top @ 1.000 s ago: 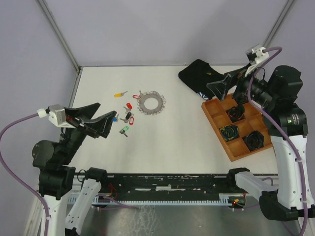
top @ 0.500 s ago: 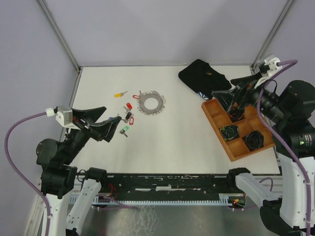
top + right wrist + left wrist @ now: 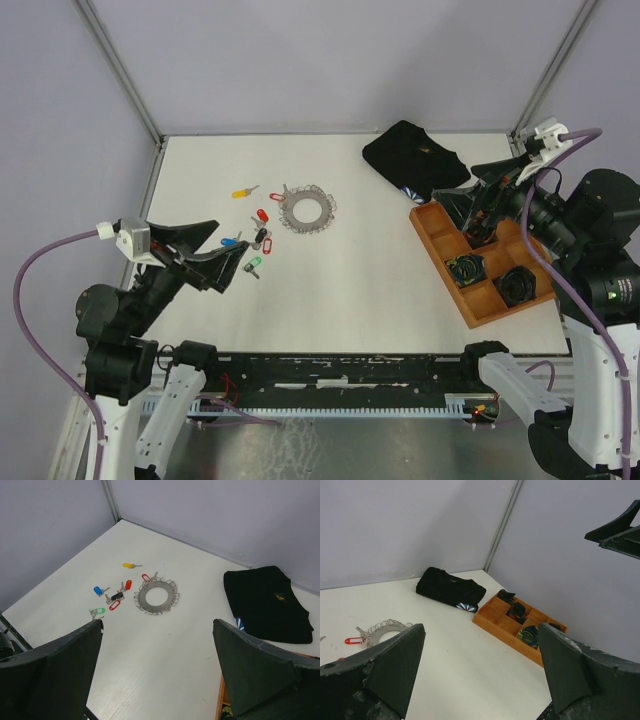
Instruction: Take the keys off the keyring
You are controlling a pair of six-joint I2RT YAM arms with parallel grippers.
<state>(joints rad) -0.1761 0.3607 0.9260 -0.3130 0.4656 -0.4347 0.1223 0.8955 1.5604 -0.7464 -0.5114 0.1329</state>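
Observation:
The keyring [image 3: 308, 210] lies flat on the white table, left of centre; it also shows in the right wrist view [image 3: 156, 596] and the left wrist view [image 3: 385, 630]. Loose keys lie to its left: yellow [image 3: 242, 191], red [image 3: 262, 214], black [image 3: 261, 236], blue [image 3: 230, 241], green [image 3: 254, 263]. A red-tagged key [image 3: 145, 577] touches the ring's rim; I cannot tell if it is attached. My left gripper [image 3: 225, 247] is open and empty, raised just left of the keys. My right gripper [image 3: 455, 205] is open and empty above the tray's far corner.
A wooden compartment tray [image 3: 440, 245] with black coiled items stands at the right. A black cloth [image 3: 412, 155] lies at the back right. Metal frame posts stand at the table's back corners.
My right arm has drawn back to the right, its gripper now slightly higher over the tray's far corner. My left gripper has shifted slightly right toward the keys. The keys and ring have not moved.

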